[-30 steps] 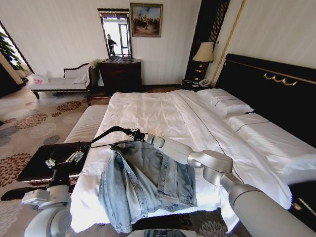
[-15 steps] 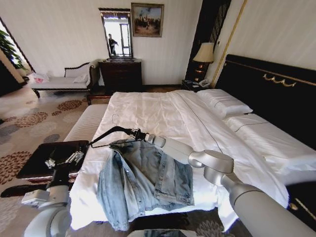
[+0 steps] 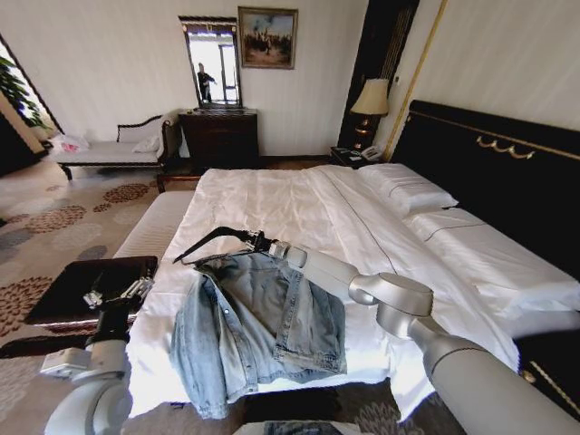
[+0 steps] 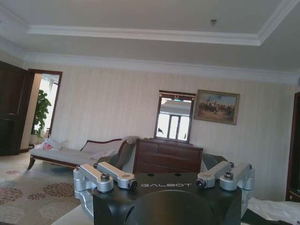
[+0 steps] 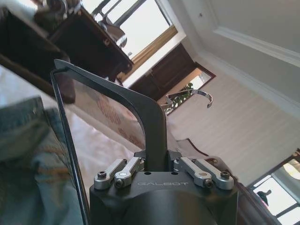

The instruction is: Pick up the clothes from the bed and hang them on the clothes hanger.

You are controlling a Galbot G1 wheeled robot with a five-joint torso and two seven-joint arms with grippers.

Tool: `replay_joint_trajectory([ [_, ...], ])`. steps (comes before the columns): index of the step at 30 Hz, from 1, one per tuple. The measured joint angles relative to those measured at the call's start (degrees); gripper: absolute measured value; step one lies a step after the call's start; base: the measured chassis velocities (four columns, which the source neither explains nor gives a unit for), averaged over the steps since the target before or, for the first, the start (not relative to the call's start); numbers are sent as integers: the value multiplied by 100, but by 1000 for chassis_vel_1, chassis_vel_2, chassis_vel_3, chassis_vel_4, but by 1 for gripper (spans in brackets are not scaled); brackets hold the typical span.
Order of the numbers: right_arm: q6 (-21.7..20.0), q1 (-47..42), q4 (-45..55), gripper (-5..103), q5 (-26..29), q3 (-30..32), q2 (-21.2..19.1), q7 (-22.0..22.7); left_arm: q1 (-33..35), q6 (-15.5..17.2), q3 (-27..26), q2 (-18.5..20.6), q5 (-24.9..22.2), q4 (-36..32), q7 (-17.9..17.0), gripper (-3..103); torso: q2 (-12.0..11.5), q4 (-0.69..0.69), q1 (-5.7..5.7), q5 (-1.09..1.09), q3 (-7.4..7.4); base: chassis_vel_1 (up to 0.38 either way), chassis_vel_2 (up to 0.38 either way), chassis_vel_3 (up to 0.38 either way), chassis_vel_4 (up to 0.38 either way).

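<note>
Gripping hanger (image 3: 210, 243), right hand (image 3: 256, 241)

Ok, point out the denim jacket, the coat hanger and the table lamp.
denim jacket (image 3: 272, 317), head view, back panel.
coat hanger (image 5: 136, 105), right wrist view, black shoulder arm.
table lamp (image 3: 372, 96), head view, shade.

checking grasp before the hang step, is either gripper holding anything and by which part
The right gripper is shut on the clothes hanger, gripping one sloping shoulder arm of its black frame. The left gripper holds nothing.
</note>
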Motion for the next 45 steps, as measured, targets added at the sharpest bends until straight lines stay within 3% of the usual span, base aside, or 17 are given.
replay_joint_trajectory([
  [7,-64,105,-354,23,-384,89,-25,34,0,-2,0,-9,4,28,0,100,0,-3,-1,2,0,0,0,0,0],
  [19,161,418,-63,23,-114,-3,-870,-746,-55,17,22,61,-41,-13,1,100,0,-3,-1,2,0,0,0,0,0],
  [23,235,266,-143,23,-237,81,-976,-965,-104,39,81,65,-14,18,1,100,0,-4,-1,3,0,0,0,0,0],
  [29,293,90,-524,23,-499,200,-881,-1137,-144,59,99,74,1,60,0,100,0,-3,-1,2,0,0,0,0,0],
  [45,253,-67,-916,23,-532,-42,-413,-1253,-125,31,29,6,-15,90,-3,100,0,-2,-1,1,0,0,0,0,0],
])
